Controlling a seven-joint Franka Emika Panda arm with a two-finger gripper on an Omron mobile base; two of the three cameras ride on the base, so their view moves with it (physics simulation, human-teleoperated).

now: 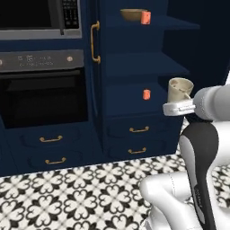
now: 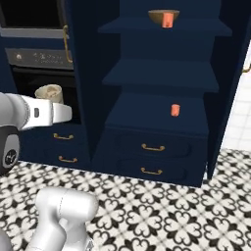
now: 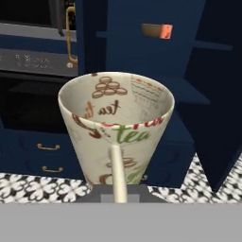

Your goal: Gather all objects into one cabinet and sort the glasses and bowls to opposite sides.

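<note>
In the left base view you see the gripper (image 1: 179,106) closed on the cream cup (image 1: 179,89), carried upright at 3 o'clock toward the cabinet (image 1: 134,67); the right base view puts it at 9 o'clock; the hand view centres it, likely for shelving.

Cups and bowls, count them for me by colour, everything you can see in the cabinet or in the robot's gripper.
Coral-orange cups: 2, upper shelf cup and lower shelf cup
Cream cup: 1, the cream cup, held by the gripper
Olive-brown bowl: 1, the bowl on the upper shelf
Total: 4
</note>
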